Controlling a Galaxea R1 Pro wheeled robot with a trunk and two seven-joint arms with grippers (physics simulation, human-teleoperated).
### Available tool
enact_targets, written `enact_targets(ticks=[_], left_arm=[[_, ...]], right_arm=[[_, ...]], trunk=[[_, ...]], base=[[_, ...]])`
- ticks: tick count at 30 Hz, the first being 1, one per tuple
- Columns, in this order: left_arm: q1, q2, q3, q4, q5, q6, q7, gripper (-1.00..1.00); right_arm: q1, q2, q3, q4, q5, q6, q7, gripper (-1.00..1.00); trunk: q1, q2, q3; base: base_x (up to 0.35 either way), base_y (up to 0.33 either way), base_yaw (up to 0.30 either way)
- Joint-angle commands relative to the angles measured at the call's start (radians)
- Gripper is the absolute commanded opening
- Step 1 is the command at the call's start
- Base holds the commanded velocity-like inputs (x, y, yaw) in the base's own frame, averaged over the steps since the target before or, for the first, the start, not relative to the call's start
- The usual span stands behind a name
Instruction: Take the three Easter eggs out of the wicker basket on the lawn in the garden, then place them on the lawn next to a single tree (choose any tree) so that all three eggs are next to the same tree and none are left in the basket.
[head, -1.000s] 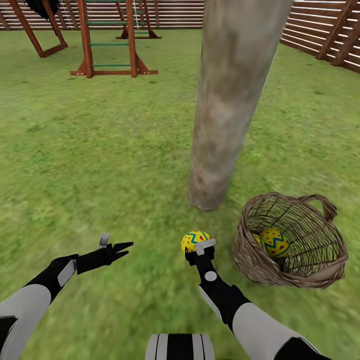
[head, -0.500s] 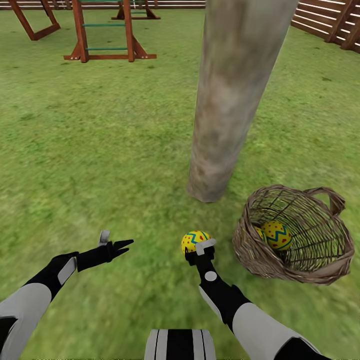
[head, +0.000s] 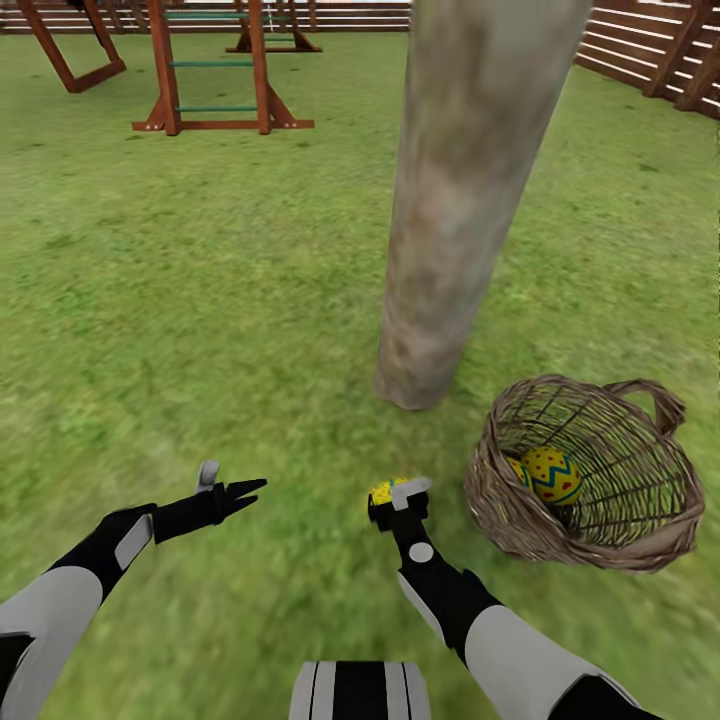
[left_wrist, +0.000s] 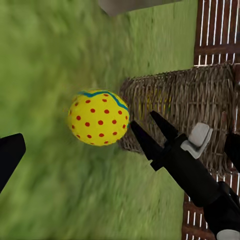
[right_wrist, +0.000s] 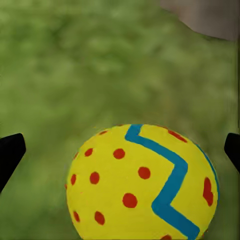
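Observation:
One Easter egg (right_wrist: 142, 182), yellow with red dots and a blue zigzag, sits between the wide-apart fingers of my right gripper (right_wrist: 120, 152) without touching either tip. The head view has this egg (head: 384, 490) low over the lawn (head: 200, 300), mostly hidden behind the open right gripper (head: 392, 497), a short way in front of the tree (head: 450, 220). From the left wrist, the egg (left_wrist: 98, 117) is just clear of the right gripper (left_wrist: 141, 118). The wicker basket (head: 610, 540) stands right of the trunk and holds two eggs (head: 552, 475). My left gripper (head: 247, 494) hovers open and empty.
A wooden playset (head: 215, 70) stands far back on the left. A slatted fence (head: 650, 50) runs along the back and right. Grass spreads wide to the left of the trunk. The basket (left_wrist: 185, 105) is close beside my right arm.
The egg stood up above my right gripper before; now it sits lower, mostly hidden behind it, with the fingers apart. The head view has shifted slightly. The left arm has not moved.

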Motion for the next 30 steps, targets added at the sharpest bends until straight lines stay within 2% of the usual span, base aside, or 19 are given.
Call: enact_targets(ticks=[1, 11, 14, 20, 25, 27, 30], left_arm=[[0.0, 0.0, 0.002, 0.001, 0.001, 0.01, -0.002, 1.0], [0.0, -0.002, 0.002, 0.004, -0.001, 0.009, 0.007, 1.0], [0.0, -0.003, 0.002, 0.005, -0.001, 0.008, 0.011, 1.0], [0.0, -0.002, 0.003, 0.008, 0.0, 0.012, 0.012, 1.0], [0.0, -0.001, 0.005, 0.025, 0.001, 0.013, 0.026, 1.0], [0.0, -0.001, 0.006, 0.03, 0.002, 0.011, 0.08, 1.0], [0.0, -0.002, 0.009, 0.031, 0.005, 0.009, 0.151, 1.0]], right_arm=[[-0.001, 0.0, 0.007, 0.002, -0.003, -0.004, -0.007, 1.0], [0.0, 0.0, 0.009, -0.006, 0.001, 0.001, -0.01, 1.0], [0.0, 0.0, 0.008, -0.05, -0.002, 0.035, -0.013, 1.0], [0.019, 0.0, 0.002, -0.214, -0.007, 0.162, -0.016, 1.0], [0.085, 0.0, -0.002, -0.411, -0.005, 0.305, -0.018, 1.0], [0.117, 0.0, -0.004, -0.528, -0.006, 0.399, -0.019, 1.0], [0.15, 0.0, -0.004, -0.603, -0.006, 0.45, -0.027, 1.0]], trunk=[[-0.001, 0.0, 0.003], [-0.005, 0.002, 0.042], [-0.006, 0.003, 0.054], [-0.009, 0.004, 0.077], [-0.011, 0.006, 0.096], [-0.012, 0.006, 0.104], [-0.014, 0.007, 0.116]], base=[[0.0, 0.0, 0.0], [0.0, 0.0, 0.0], [0.0, 0.0, 0.0], [0.0, 0.0, 0.0], [0.0, 0.0, 0.0], [0.0, 0.0, 0.0], [0.0, 0.0, 0.0]])
